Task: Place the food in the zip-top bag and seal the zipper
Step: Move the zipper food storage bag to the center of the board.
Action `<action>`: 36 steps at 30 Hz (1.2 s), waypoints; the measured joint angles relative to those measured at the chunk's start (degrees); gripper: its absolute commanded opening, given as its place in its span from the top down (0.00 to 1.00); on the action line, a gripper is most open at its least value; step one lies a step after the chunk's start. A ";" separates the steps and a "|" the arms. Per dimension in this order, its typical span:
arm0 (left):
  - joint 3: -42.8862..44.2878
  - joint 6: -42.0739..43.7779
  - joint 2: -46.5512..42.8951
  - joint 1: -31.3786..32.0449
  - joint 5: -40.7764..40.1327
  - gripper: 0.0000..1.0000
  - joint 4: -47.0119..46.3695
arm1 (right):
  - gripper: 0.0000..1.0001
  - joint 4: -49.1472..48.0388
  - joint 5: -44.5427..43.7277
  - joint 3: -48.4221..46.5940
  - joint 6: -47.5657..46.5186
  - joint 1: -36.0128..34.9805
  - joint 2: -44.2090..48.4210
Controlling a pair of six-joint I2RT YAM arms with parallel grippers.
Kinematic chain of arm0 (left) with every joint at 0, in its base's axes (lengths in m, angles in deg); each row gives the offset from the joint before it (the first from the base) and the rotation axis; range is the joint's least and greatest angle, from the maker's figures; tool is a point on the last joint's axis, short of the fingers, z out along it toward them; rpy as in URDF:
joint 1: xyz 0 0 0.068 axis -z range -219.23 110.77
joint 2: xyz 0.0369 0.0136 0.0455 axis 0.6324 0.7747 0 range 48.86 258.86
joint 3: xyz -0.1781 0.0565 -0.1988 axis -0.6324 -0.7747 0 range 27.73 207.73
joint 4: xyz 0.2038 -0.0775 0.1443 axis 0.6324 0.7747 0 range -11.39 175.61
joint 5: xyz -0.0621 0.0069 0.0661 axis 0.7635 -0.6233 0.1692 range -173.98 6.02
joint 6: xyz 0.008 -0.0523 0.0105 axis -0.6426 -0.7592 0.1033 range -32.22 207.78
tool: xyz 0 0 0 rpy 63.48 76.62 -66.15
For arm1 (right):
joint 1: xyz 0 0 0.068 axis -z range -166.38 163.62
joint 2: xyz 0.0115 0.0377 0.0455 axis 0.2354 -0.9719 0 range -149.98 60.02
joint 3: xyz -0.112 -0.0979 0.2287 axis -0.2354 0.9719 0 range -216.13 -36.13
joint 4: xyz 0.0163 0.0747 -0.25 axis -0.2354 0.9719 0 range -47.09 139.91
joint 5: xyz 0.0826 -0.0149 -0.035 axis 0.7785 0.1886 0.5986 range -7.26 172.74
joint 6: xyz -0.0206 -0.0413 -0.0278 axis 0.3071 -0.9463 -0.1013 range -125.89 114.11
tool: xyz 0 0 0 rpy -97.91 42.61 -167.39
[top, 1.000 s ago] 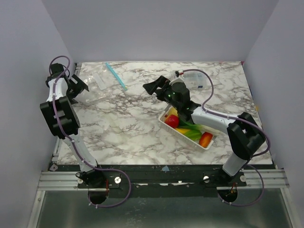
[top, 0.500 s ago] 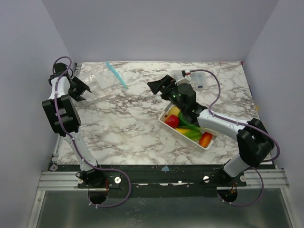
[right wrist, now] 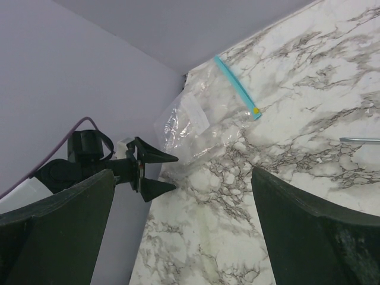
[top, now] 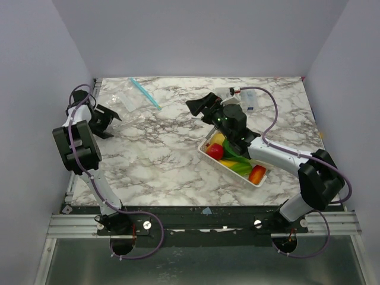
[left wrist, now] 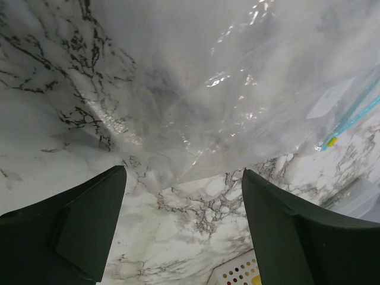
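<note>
Left gripper [left wrist: 183,178] of mine stood open at the far left of the table [top: 160,160], and the near edge of the zip-top bag [left wrist: 237,89] lay just at its fingertips, not pinched. My right gripper [right wrist: 183,178] was wide open, holding nothing. All the food [top: 215,151] lay in the white basket [top: 261,181], well apart from the bag.

Top cam: high behind my bases, looking down over the whole white marble-pattern table [top: 160,160]. Left wrist cam: close over the clear floppy plastic bag [left wrist: 237,89]. Right wrist cam: faces far-left across the table and sees the same bag from well off.
</note>
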 measured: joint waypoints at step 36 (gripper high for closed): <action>-23.98 3.54 -28.06 7.21 -4.07 1.00 -10.34 | 0.00 7.91 -1.99 1.44 -6.34 0.00 2.69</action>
